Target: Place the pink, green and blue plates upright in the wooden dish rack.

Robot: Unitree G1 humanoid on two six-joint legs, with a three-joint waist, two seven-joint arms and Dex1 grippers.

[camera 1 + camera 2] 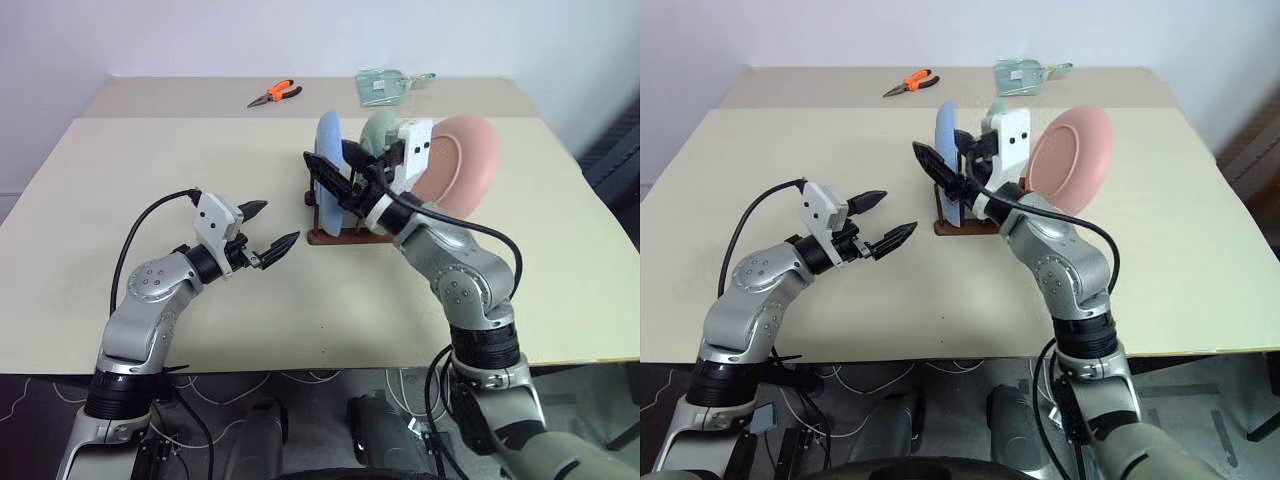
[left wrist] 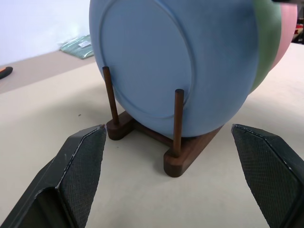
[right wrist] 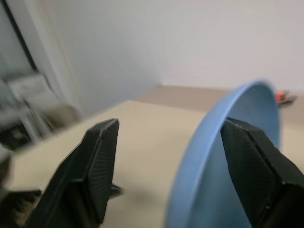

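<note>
Even, bright, diffuse light; no glare. Soft faint shadows on surface (image 1: 300, 320) beneath wooden dish rack (image 2: 175, 152). Head views sharp. Right wrist view smeared with motion blur: background streaked, blue plate (image 3: 223, 156) rim soft.

We see bare table (image 1: 300, 330) before the rack (image 1: 335, 234); pliers (image 1: 275, 94) and a packet (image 1: 385, 85) crowd the far edge.

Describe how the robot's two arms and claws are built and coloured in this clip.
Both arms are silver-grey metal with rounded joint housings and black ribbed sections near the elbows. Each wrist carries a white boxy camera mount with a black cable looping back along the arm. The left claw and right claw each have two pointed black fingers with finely textured inner faces.
</note>
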